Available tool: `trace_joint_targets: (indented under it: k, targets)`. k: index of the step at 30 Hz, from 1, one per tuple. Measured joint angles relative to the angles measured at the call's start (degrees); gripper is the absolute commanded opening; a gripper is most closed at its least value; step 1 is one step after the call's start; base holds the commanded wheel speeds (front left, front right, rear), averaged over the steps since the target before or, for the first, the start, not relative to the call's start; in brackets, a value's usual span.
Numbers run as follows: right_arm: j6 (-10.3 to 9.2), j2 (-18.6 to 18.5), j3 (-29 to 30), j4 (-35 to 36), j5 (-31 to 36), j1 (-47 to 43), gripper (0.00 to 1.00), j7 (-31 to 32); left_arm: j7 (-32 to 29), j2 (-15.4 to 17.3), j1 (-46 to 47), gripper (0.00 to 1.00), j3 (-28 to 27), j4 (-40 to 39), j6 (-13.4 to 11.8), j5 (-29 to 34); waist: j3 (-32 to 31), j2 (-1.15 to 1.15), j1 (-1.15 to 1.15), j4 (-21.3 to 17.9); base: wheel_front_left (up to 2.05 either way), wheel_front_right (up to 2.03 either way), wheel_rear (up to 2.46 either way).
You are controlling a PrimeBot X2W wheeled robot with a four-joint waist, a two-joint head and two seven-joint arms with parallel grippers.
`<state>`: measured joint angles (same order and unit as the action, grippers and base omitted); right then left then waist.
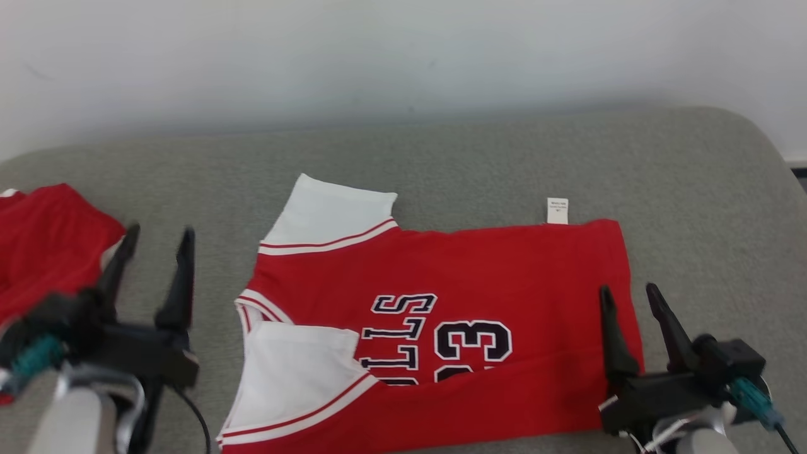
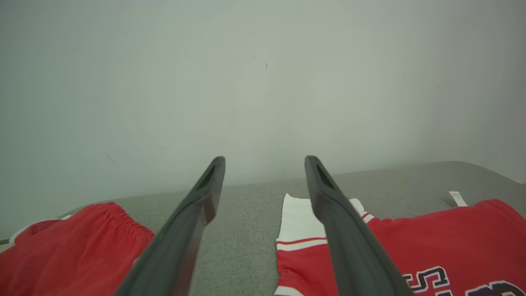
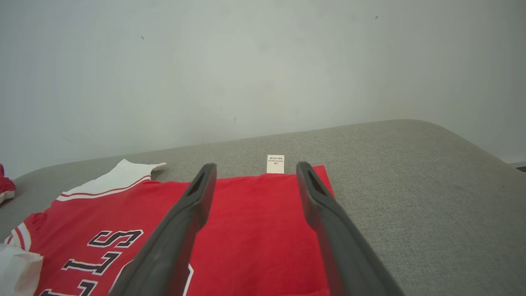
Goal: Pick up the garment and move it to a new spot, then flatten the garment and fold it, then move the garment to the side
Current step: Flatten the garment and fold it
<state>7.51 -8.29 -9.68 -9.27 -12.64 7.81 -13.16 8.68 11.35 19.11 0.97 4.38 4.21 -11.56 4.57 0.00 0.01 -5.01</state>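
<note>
The garment [image 1: 479, 277] is a red jersey with white sleeves and black-and-white lettering, lying on the grey cushioned surface [image 1: 479, 157] with its near side folded over part of the lettering, collar to the left and hem to the right. A white label [image 1: 557, 210] sticks out at its far edge. My left gripper [image 1: 159, 236] hovers open to the left of the jersey, nothing between its fingers. My right gripper [image 1: 630, 296] stands open over the jersey's right hem. The jersey [image 2: 431, 238] lies to the right of the left gripper [image 2: 265, 162] in the left wrist view. The right gripper [image 3: 254, 168] points across the red cloth [image 3: 254, 222].
A second red garment [image 1: 44, 246] lies bunched at the surface's left edge, also seen as red cloth [image 2: 70, 250] in the left wrist view. A pale wall [image 1: 403, 57] rises behind the surface. Bare grey cushion [image 3: 411, 185] extends to the right of the jersey.
</note>
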Motion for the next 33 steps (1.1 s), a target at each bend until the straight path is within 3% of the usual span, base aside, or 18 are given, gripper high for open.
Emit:
trace_joint_targets:
  k: [7, 13, 23, 33]
  targets:
    - [0.00, 1.63, -2.59, -4.82, -0.57, 9.14, 1.00, -0.99, -10.47, 5.99, 14.17, 1.00, 2.89, 4.87, 2.81, -5.22, 4.43, 0.00, 0.01, -5.26, 0.00, 0.00, 0.00]
    - [-0.01, 2.94, -4.08, -9.29, -1.57, 17.68, 1.00, -1.56, -18.27, 12.63, 23.38, 1.00, 8.66, 12.87, 3.23, -14.26, 8.78, 0.00, 0.01, -10.02, 0.00, 0.00, 0.00]
    - [-0.01, 4.48, -5.84, -13.04, -3.46, 25.53, 1.00, -1.83, -19.81, 18.14, 33.38, 1.00, 16.29, 25.90, 3.24, -17.56, 16.08, 0.01, 0.00, -16.41, 0.00, 0.00, 0.00]
    - [-0.01, 5.03, -6.20, -13.11, -4.13, 25.72, 1.00, -1.83, -18.62, 19.62, 39.52, 1.00, 21.08, 35.72, 3.24, -18.09, 20.92, 0.01, 0.00, -20.92, 0.00, 0.00, 0.00]
